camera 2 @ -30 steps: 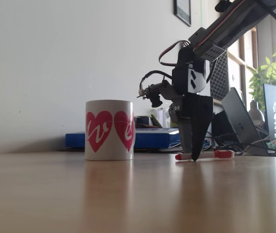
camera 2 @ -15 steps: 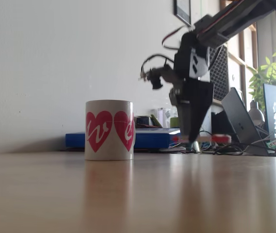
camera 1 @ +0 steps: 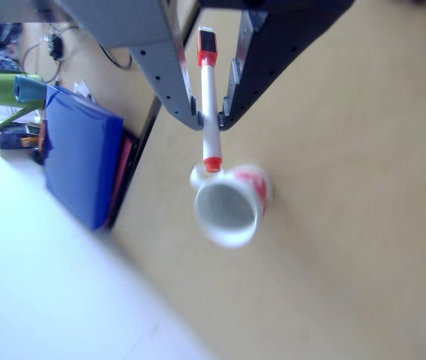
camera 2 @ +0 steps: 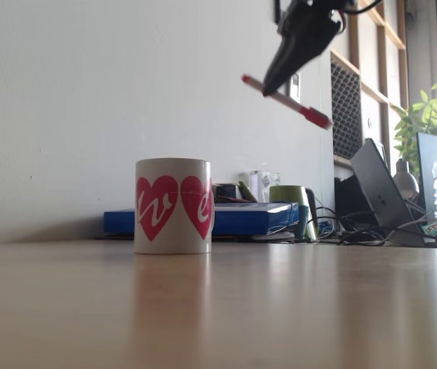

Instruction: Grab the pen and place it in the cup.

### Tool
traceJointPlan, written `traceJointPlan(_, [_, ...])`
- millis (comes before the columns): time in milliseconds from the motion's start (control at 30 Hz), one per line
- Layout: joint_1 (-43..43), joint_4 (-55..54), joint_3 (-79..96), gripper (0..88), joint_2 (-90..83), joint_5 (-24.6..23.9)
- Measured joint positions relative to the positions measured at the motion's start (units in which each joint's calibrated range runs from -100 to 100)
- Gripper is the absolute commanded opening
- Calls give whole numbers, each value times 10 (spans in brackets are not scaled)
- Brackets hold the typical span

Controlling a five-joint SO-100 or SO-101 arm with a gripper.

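The pen (camera 2: 286,101) hangs tilted high in the air in the fixed view, well above and to the right of the cup (camera 2: 173,205), with its small red tip toward the cup. My gripper (camera 2: 268,88) is shut on the pen's white barrel. In the other view the pen (camera 1: 208,97) runs between the grey finger and the black finger of my gripper (camera 1: 210,120), its red tip just over the rim of the open white cup (camera 1: 228,208). The cup stands upright on the wooden table with pink hearts on its side.
A blue folder (camera 2: 234,219) lies flat behind the cup by the white wall, also visible as the blue folder (camera 1: 84,154) in the other view. A green container (camera 2: 289,201), cables, a laptop (camera 2: 380,192) and a plant (camera 2: 426,115) crowd the back right. The wooden table (camera 2: 218,307) stretches toward the camera.
The gripper has lifted the pen from the table, first level just above it, now high up and tilted, and has moved left toward the cup.
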Motion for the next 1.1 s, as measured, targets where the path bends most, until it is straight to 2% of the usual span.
traceJointPlan(267, [-31, -99, -2, 11, -17, -128])
traceJointPlan(367, [-25, -162, 14, 11, -17, -159])
traceJointPlan(667, [-31, -380, 135, 11, -10, -195])
traceJointPlan(833, [-30, -473, 146, 11, 62, -204])
traceJointPlan(1100, [-29, -514, 66, 11, 201, -219])
